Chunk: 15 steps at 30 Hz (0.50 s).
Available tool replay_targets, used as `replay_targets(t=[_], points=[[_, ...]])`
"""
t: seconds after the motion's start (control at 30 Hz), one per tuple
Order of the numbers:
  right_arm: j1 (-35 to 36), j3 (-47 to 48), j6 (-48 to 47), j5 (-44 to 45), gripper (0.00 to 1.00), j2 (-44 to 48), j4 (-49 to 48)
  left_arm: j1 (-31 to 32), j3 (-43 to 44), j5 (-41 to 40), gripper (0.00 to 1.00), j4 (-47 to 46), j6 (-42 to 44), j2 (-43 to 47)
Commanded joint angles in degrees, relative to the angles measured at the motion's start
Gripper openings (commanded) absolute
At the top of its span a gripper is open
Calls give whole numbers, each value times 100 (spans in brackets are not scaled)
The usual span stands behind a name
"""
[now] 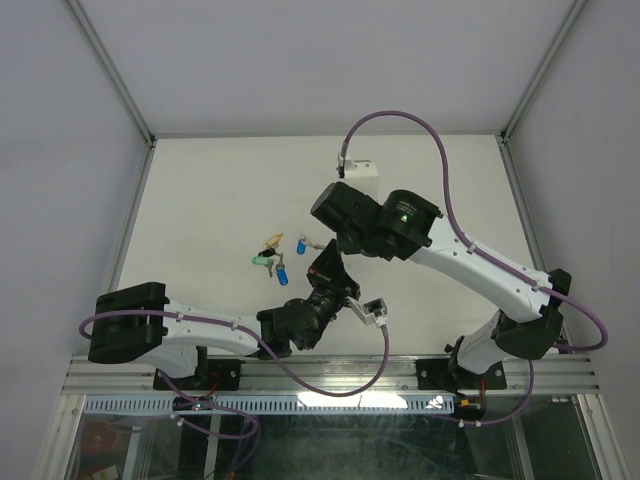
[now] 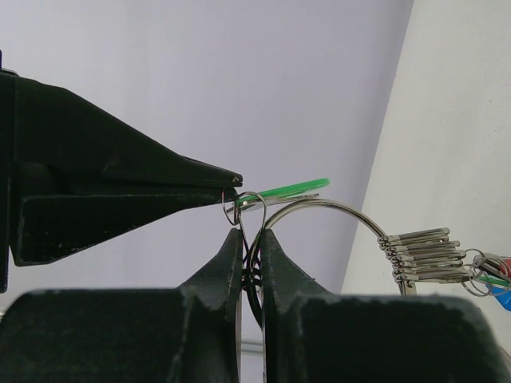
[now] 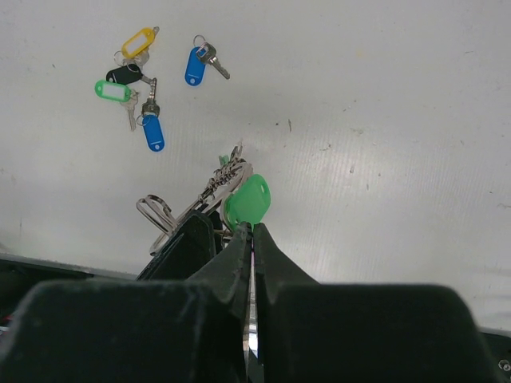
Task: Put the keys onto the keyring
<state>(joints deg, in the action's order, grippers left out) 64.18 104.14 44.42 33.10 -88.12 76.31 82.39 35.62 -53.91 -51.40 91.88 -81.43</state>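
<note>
Over the table's (image 1: 440, 190) middle, the left gripper (image 2: 251, 233) pinches the wire of the keyring (image 2: 335, 207), held up off the surface. The right gripper (image 3: 252, 230), jaws pressed together on a green-tagged key (image 3: 249, 199), holds its small loop against that wire. Five loose keys (image 3: 136, 88) lie to the left, well clear of the side edges, with bare tabletop to the right and far side.
</note>
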Motion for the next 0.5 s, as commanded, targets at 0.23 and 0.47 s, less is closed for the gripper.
replay_targets(t=[0.23, 0.47], points=[[27, 260, 203, 451, 0, 87, 456, -109, 173, -119, 0, -386, -60, 30], [-1, 221, 260, 490, 0, 289, 508, -118, 173, -136, 0, -432, -50, 30]])
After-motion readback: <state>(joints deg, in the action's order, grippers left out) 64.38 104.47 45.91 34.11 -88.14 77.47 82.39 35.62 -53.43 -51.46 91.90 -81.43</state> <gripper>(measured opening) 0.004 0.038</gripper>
